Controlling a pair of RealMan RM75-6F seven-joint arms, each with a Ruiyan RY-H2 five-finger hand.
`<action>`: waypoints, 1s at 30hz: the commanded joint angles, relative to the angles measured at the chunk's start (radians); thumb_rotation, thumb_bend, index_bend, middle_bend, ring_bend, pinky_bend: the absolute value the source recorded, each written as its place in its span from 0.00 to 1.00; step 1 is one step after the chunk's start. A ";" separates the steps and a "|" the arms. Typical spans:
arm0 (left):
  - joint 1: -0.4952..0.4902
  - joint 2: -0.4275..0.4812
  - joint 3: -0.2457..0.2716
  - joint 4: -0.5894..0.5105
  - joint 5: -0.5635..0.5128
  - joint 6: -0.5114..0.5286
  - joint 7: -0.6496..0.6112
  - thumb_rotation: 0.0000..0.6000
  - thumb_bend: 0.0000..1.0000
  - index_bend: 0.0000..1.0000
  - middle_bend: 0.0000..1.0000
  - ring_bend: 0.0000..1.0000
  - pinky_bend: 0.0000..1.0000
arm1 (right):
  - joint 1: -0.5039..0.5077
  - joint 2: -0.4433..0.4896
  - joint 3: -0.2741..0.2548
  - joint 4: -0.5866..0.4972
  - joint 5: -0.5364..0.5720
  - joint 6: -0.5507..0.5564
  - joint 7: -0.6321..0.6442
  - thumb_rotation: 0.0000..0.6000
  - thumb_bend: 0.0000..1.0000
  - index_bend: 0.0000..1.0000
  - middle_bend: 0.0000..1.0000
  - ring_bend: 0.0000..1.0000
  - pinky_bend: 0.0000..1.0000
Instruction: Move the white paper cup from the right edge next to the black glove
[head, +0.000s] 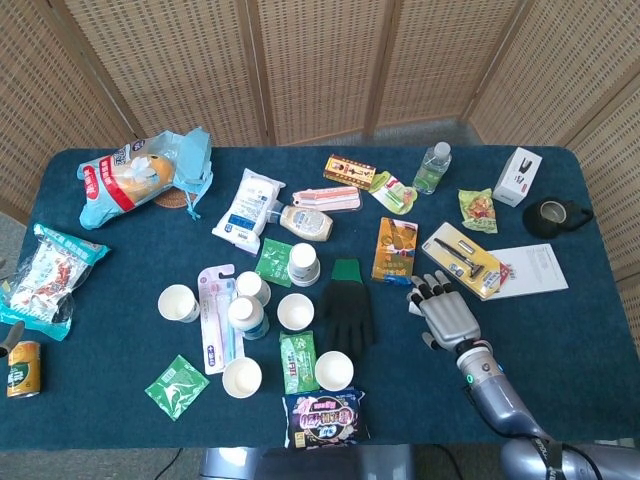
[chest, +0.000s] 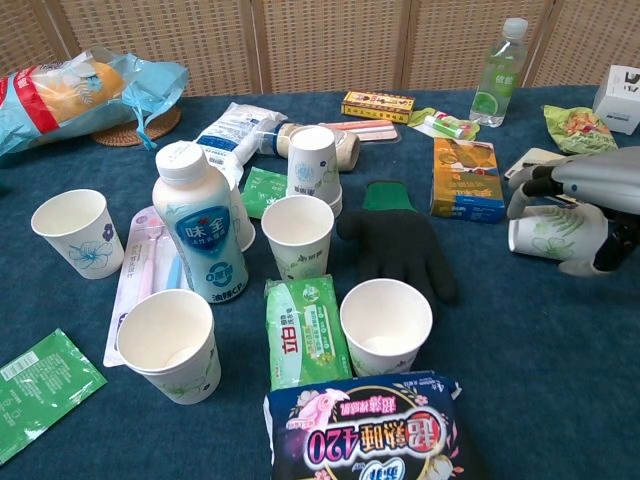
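Note:
The black glove (head: 347, 305) (chest: 400, 245) lies flat in the middle of the blue table. To its right my right hand (head: 447, 315) (chest: 592, 190) sits over a white paper cup (chest: 553, 236) with a green leaf print. The cup lies on its side, base toward the glove, with the fingers curled over its top and the thumb under it. In the head view the hand hides the cup. A stretch of bare cloth separates cup and glove. Only a fingertip of my left hand shows, at the left edge of the head view.
An orange box (head: 394, 248) (chest: 465, 178) lies just beyond the hand, a razor pack (head: 462, 259) and white paper (head: 531, 269) to its right. Several other paper cups (chest: 386, 322), a milk bottle (chest: 198, 235) and green packets (chest: 306, 330) crowd the glove's left and front.

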 joint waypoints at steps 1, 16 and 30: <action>0.000 0.000 0.001 0.000 0.001 0.000 0.000 1.00 0.41 0.00 0.05 0.06 0.02 | -0.001 -0.001 0.000 -0.003 0.001 0.003 -0.002 0.99 0.35 0.23 0.00 0.00 0.00; 0.003 0.001 0.001 -0.003 0.008 0.007 -0.003 1.00 0.41 0.00 0.05 0.06 0.02 | -0.003 0.019 -0.008 -0.029 0.063 0.040 -0.070 1.00 0.35 0.22 0.00 0.00 0.00; 0.000 0.001 0.003 -0.011 0.022 0.011 0.002 1.00 0.41 0.00 0.05 0.06 0.02 | -0.014 0.066 -0.030 -0.080 0.095 0.064 -0.105 0.99 0.35 0.23 0.00 0.00 0.00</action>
